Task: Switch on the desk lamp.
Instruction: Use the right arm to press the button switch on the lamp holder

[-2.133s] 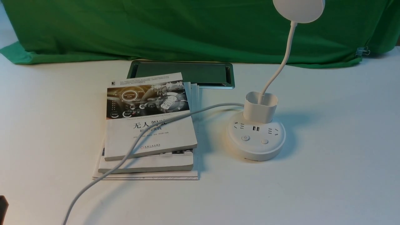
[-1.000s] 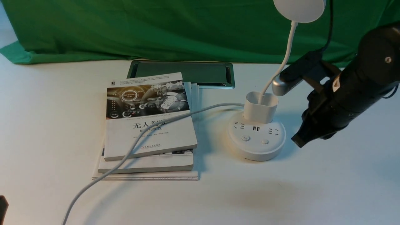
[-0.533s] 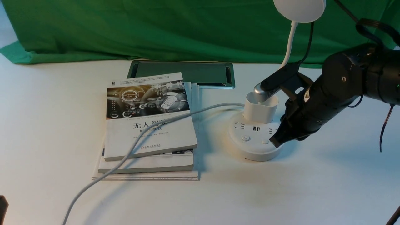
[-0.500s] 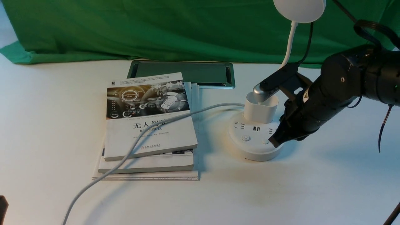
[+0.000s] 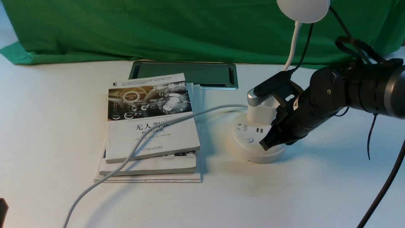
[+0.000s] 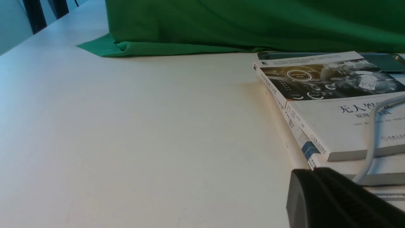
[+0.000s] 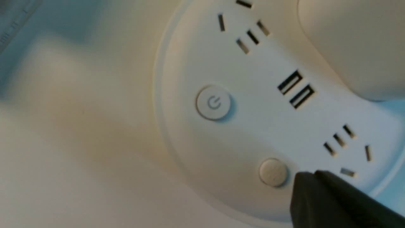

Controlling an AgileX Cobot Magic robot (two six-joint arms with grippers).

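- Front: the lamp [image 5: 257,114] stands right of centre; the right pincer [image 5: 263,146], pinched shut, pokes at its base.
- Left wrist: the left pincer [image 6: 314,178] looks shut, idle beside the books [image 6: 332,104].
- Right wrist: the pincer's tip sits just beside the plain button [image 7: 273,172]; I'd centre it first, then press straight down.

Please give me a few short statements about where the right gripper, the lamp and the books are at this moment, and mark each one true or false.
1. The right gripper is over the base of the desk lamp. True.
2. Its fingers cover the power-symbol button. False: that button is uncovered; the fingers are beside the plain button.
3. The cord lies across the top book. True.
4. The books stand upright. False: they lie flat in a stack.
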